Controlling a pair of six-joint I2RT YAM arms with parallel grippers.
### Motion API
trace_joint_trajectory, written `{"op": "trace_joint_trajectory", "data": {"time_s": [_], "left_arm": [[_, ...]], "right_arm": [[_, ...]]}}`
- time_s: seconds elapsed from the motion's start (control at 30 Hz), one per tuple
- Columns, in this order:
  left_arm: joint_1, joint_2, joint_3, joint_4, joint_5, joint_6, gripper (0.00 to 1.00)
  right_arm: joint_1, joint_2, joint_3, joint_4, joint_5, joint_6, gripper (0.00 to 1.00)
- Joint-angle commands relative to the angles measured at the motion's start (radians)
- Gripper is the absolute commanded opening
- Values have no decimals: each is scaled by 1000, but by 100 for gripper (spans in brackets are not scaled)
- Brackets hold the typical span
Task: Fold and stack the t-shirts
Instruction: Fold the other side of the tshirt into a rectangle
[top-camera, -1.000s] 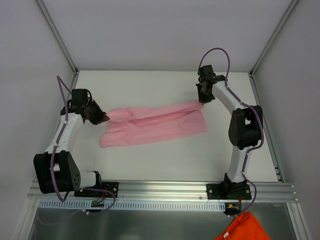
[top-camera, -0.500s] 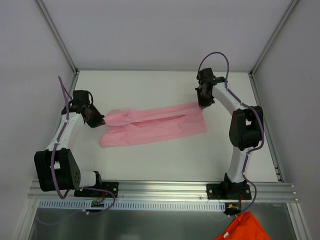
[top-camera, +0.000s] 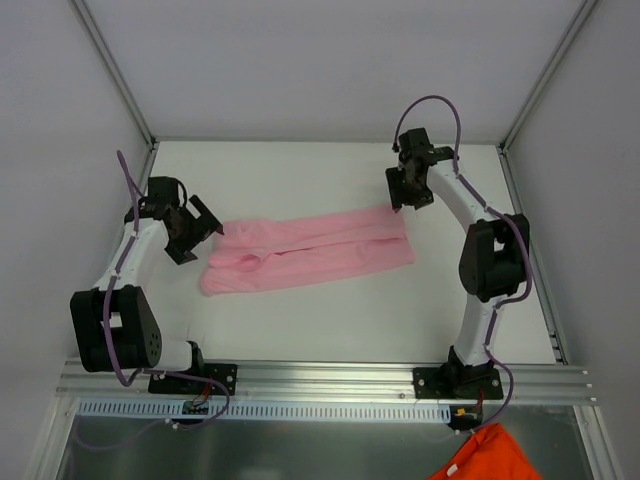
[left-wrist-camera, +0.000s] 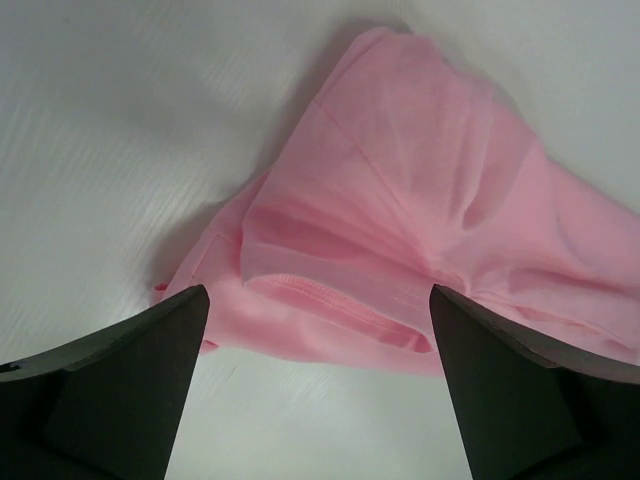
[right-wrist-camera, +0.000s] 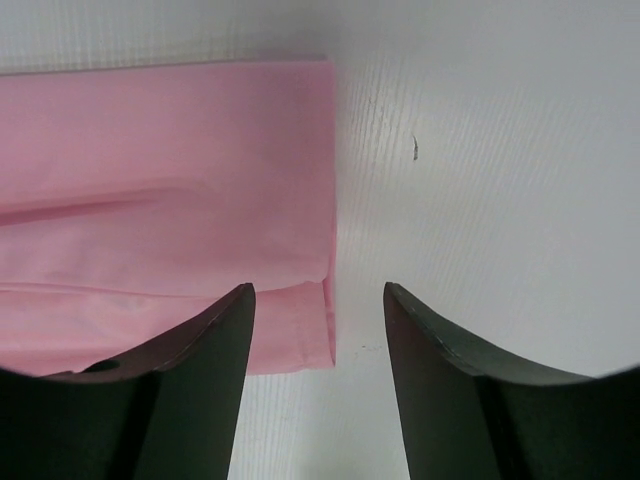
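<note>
White table (top-camera: 330, 170) fills most of the top view, with grey walls around it. An aluminium rail (top-camera: 330, 380) runs along the near edge and both arm bases are bolted to it.

Pink t-shirt (top-camera: 310, 252) lies flat mid-table as a long folded band running left to right. Its right end sits a bit farther from the bases than its left end. No print shows. The left end is rounded and bunched, the right end straight and squared.

Left arm (top-camera: 130, 260) reaches up the left side. Right arm (top-camera: 485, 250) reaches up the right side and bends inward at the top.

An orange cloth (top-camera: 488, 455) pokes in at the bottom right, below the rail and off the table.

Left gripper (top-camera: 207, 238) sits just beside the shirt's left end, fingers spread wide and pinching nothing. In the left wrist view the two dark fingers (left-wrist-camera: 120, 390) stand far apart, with the shirt (left-wrist-camera: 420, 230) ahead of them on the table. A stitched hem and overlapping folds show there.

Right gripper (top-camera: 407, 203) hangs at the shirt's far right corner, fingers parted and holding nothing. In the right wrist view its fingers (right-wrist-camera: 180, 390) frame the shirt's straight right edge (right-wrist-camera: 170, 200), with bare table to the right of it. Stacked layers show at the lower corner.

A tiny dark mark (right-wrist-camera: 415, 148) sits on the table near that edge.
</note>
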Motion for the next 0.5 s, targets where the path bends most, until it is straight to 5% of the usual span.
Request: {"op": "trace_joint_trajectory", "data": {"time_s": [0.0,0.13,0.23,0.27,0.47], "left_arm": [[-7,-46,94,48,48,-16,93],[-8,-26,168,53,109,-15,90],[-13,-11,156,80,183,-12,88],[-16,-11,142,94,198,-16,88],[-61,43,63,233,324,-48,84]], "right_arm": [[7,-137,11,-24,6,-11,56],[7,-153,48,-45,-11,-4,39],[7,-139,75,-62,-61,25,16],[9,-134,82,-68,-75,35,1],[43,-163,54,-84,-83,45,1]]}}
